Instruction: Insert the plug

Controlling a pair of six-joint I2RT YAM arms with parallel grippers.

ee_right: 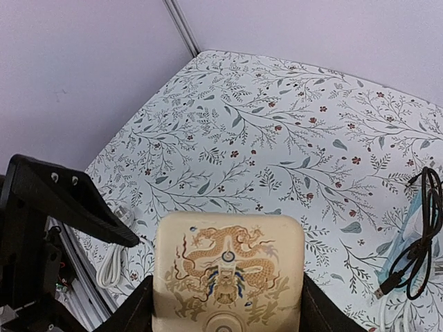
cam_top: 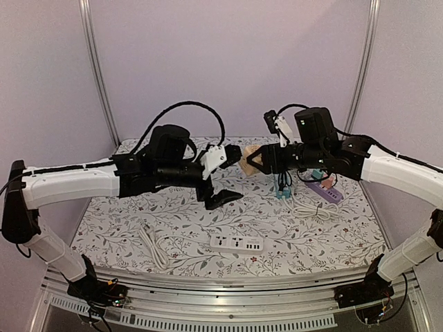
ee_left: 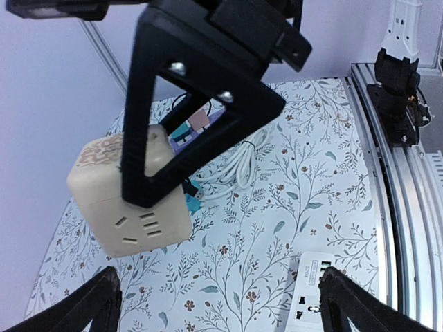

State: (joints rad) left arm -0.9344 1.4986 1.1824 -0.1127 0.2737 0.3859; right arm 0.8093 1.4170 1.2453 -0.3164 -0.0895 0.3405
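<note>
Floral table (cam_top: 311, 235) bears power strip (cam_top: 235, 243); right end effector (cam_top: 255, 160) clamps cube socket (ee_left: 149, 225), left end effector (cam_top: 237, 176) gapes.

Pale lilac walls (cam_top: 228, 62) enclose a table (cam_top: 124, 228) under floral-patterned cloth.

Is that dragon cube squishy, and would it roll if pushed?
Probably hard: the cube socket keeps its boxy shape in the right gripper. Flat faces suggest sliding or tipping, not rolling. Smooth sides may be slippery.

Cream cube (ee_right: 228, 277) with gold dragon; white tablecloth (ee_right: 277, 124) with leafy sprigs.
</note>
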